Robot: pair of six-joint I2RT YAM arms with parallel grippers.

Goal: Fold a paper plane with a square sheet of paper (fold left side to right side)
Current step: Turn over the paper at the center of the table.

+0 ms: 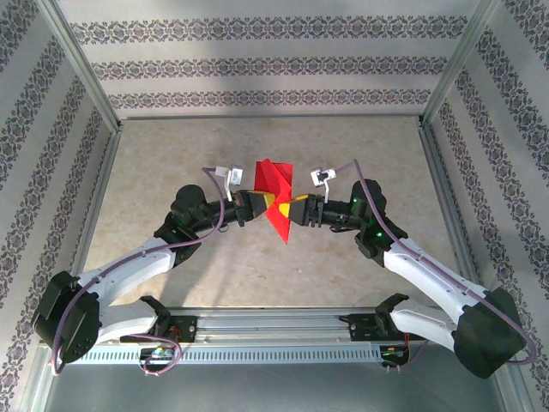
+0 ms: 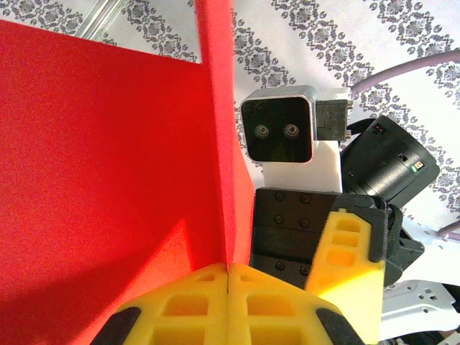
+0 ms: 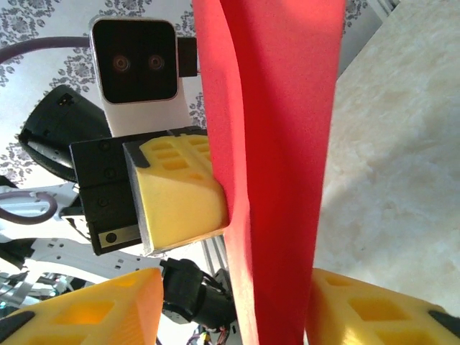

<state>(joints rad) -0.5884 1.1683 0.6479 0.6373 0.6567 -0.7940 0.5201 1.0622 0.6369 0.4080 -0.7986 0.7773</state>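
Two arms bend inward, left pincer pinching red paper.

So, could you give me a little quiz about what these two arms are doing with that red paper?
1. True or false: the left gripper is shut on the red paper.
2. What colour are the gripper fingers? A green, B yellow, C blue.
3. Fill in: the right gripper has its jaws ___, one on either side of the paper.
Key: 1 true; 2 B; 3 open.
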